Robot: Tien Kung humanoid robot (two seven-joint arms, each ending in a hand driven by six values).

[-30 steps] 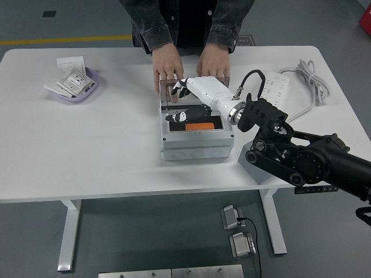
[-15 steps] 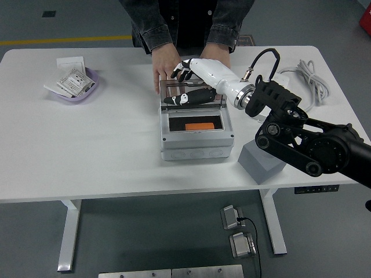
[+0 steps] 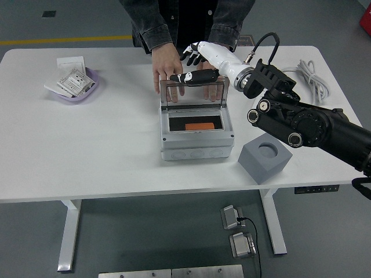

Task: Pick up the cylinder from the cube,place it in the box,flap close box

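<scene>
The orange cylinder is lying flat inside the grey box on the bench. Right hand hovers over the raised clear lid, fingers loosely spread, holding nothing. The grey cube sits just right of the box.

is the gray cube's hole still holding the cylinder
No. The gray cube shows an empty round recess on top, and an orange piece lies inside the open box.
</scene>
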